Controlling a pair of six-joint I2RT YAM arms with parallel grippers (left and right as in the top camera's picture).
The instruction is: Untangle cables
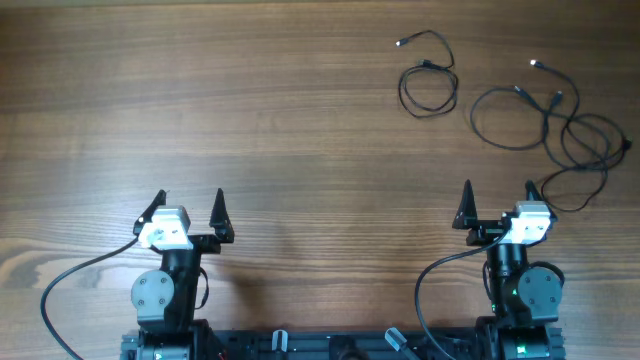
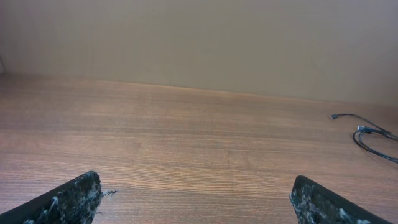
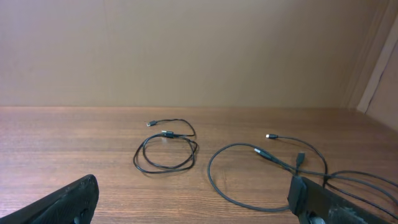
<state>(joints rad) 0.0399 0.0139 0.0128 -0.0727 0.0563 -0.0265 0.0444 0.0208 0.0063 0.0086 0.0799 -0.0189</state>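
1. Cables [image 3: 267,154], thin, black and flexible, lie on a brown wood-grain table [image 1: 250,120], all gathered at its far right part.
2. Leftmost of the cables, a small round coil [image 1: 403,92] sits apart; its loose tail runs toward the far left and ends in a silvery plug.
3. Right of it, a larger tangle [image 1: 473,112] of overlapping loops stretches from far to near, with its pale-tipped plugs at the far end. Its nearest loop lies just beside the right gripper [image 1: 498,186].
4. On the right gripper, the jaws are spread wide and hold nothing.
5. On the left gripper [image 1: 190,195], the jaws are spread wide and empty, well apart from the cables.
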